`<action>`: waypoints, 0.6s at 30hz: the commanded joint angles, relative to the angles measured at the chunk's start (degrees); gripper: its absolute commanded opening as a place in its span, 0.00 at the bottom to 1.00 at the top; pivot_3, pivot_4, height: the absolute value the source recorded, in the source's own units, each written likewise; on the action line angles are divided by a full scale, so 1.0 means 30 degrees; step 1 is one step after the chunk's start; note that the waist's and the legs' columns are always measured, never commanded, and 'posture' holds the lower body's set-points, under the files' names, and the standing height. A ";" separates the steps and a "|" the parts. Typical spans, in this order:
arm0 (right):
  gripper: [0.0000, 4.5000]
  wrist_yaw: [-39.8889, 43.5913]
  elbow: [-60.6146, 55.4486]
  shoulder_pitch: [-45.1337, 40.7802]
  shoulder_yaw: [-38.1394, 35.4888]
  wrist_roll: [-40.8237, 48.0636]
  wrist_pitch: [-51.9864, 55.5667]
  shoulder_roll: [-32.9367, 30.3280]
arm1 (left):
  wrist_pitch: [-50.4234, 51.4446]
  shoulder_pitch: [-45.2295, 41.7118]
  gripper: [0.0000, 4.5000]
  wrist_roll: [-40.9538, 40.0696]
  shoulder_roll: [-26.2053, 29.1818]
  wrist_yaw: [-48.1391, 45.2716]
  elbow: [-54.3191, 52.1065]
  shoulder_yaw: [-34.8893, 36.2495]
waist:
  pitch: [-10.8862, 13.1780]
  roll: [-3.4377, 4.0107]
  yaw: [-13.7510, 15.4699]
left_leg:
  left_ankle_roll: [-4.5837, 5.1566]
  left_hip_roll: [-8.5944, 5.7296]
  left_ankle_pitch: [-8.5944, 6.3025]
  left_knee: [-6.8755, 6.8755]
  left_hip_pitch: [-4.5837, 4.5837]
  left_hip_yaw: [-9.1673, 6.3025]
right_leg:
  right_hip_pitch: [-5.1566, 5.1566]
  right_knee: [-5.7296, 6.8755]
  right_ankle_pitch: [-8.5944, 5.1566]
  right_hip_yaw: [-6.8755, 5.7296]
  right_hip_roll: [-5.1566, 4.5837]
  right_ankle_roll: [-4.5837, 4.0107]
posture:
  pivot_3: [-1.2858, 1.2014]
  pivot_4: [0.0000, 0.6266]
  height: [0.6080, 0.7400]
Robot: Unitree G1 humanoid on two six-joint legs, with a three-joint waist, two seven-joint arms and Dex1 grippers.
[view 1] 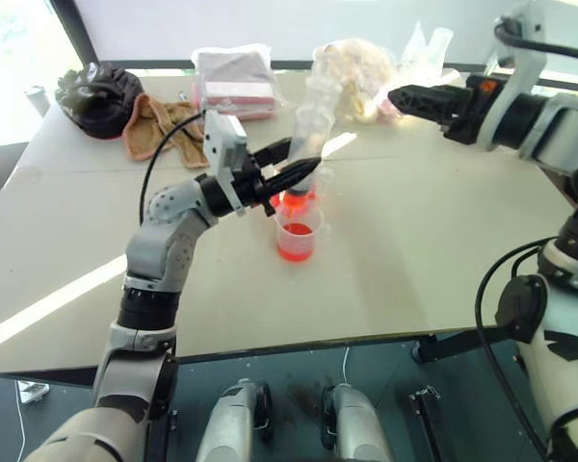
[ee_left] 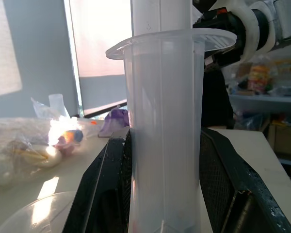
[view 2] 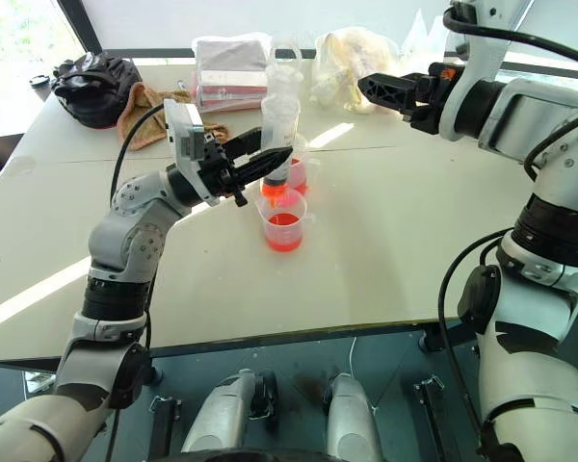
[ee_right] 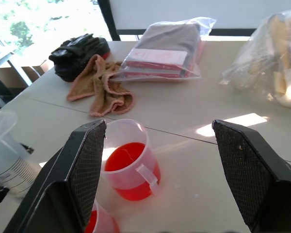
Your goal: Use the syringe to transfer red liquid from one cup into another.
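one syringe [view 2: 278, 125], two beakers of red liquid [ee_right: 131, 166], two end effectors

I see strong daylight from the far windows, glare streaks across the tabletop [view 1: 414, 250]; the left wrist view is backlit and soft.

Left gripper [view 1: 294, 166] clamped, seemingly tilted; right gripper [ee_right: 160, 170] spread wide.
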 commanded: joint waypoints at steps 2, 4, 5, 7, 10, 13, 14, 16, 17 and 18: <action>0.81 0.0730 -0.1864 -0.0824 -0.1006 0.2327 0.1013 -0.0069 | -0.1712 -0.0084 0.30 0.0454 -0.0362 0.0290 0.0391 -0.0008 | 0.0000 0.0000 -0.0006 | 0.0001 0.0000 0.0000 0.0000 -0.0002 0.0000 | -0.0002 0.0000 0.0001 0.0000 -0.0004 -0.0001 | 0.52 0.24 1.00; 0.81 0.0638 -0.2184 -0.0853 -0.1074 0.2849 0.1329 0.0154 | -0.1951 -0.0058 0.30 0.0487 -0.0420 0.0227 0.0598 -0.0081 | 0.0000 0.0000 -0.0019 | 0.0002 0.0001 -0.0001 0.0000 -0.0002 -0.0005 | -0.0002 -0.0001 0.0001 0.0001 -0.0006 -0.0002 | 0.52 0.24 1.00; 0.81 0.0553 -0.2352 -0.0889 -0.1111 0.3128 0.1517 0.0313 | -0.1929 0.0026 0.30 0.0458 -0.0472 0.0255 0.0656 -0.0122 | 0.0000 0.0000 -0.0016 | 0.0003 0.0003 -0.0002 0.0000 -0.0002 -0.0007 | -0.0001 -0.0001 0.0002 0.0001 -0.0007 -0.0002 | 0.52 0.24 1.00; 0.81 0.0289 -0.2602 -0.1090 -0.1228 0.3592 0.1775 0.0707 | -0.1923 0.0293 0.30 0.0504 -0.0560 0.0281 0.0688 -0.0266 | 0.0000 0.0000 -0.0021 | 0.0005 0.0002 -0.0003 0.0000 -0.0002 -0.0007 | 0.0000 -0.0001 0.0002 0.0001 -0.0007 -0.0003 | 0.52 0.24 1.00; 0.81 -0.0147 -0.2675 -0.1372 -0.1398 0.4116 0.2129 0.1205 | -0.1979 0.0656 0.30 0.0546 -0.0647 0.0245 0.0469 -0.0469 | 0.0000 0.0001 -0.0006 | 0.0005 0.0003 -0.0003 0.0000 -0.0002 -0.0008 | -0.0002 0.0000 0.0002 0.0002 -0.0009 -0.0004 | 0.52 0.24 1.00; 0.81 -0.0596 -0.2745 -0.1421 -0.1359 0.4497 0.2230 0.1765 | -0.1846 0.0848 0.30 0.0435 -0.0588 0.0197 0.0231 -0.0638 | 0.0000 0.0000 0.0016 | 0.0006 0.0002 -0.0003 0.0000 -0.0006 -0.0009 | -0.0002 -0.0002 0.0003 0.0001 -0.0011 -0.0005 | 0.52 0.24 1.00; 0.81 -0.0772 -0.2709 -0.1479 -0.1371 0.4615 0.2201 0.2018 | -0.1806 0.0907 0.30 0.0414 -0.0553 0.0177 0.0195 -0.0695 | 0.0000 0.0001 0.0002 | 0.0006 0.0001 -0.0003 0.0001 -0.0006 -0.0009 | -0.0002 -0.0003 0.0004 0.0001 -0.0011 -0.0007 | 0.52 0.24 1.00; 0.81 -0.1158 -0.2643 -0.1576 -0.1322 0.4746 0.2047 0.2512 | -0.1740 0.1055 0.30 0.0412 -0.0477 0.0144 0.0114 -0.0797 | -0.0001 0.0001 -0.0006 | 0.0005 0.0002 -0.0003 0.0001 -0.0006 -0.0008 | -0.0003 -0.0001 0.0006 0.0001 -0.0010 -0.0009 | 0.52 0.24 1.00; 0.81 -0.1375 -0.2602 -0.1612 -0.1342 0.4811 0.2014 0.2763 | -0.1705 0.1133 0.30 0.0402 -0.0433 0.0118 0.0050 -0.0827 | -0.0001 0.0001 -0.0033 | 0.0005 0.0003 -0.0003 0.0000 -0.0006 -0.0009 | -0.0004 -0.0001 0.0006 0.0001 -0.0008 -0.0009 | 0.52 0.24 1.00; 0.81 -0.1603 -0.2573 -0.1625 -0.1382 0.4884 0.2046 0.3031 | -0.1682 0.1189 0.30 0.0394 -0.0388 0.0098 -0.0004 -0.0844 | -0.0001 0.0001 -0.0037 | 0.0005 0.0002 -0.0003 0.0000 -0.0005 -0.0007 | -0.0006 -0.0001 0.0006 0.0002 -0.0007 -0.0010 | 0.52 0.24 1.00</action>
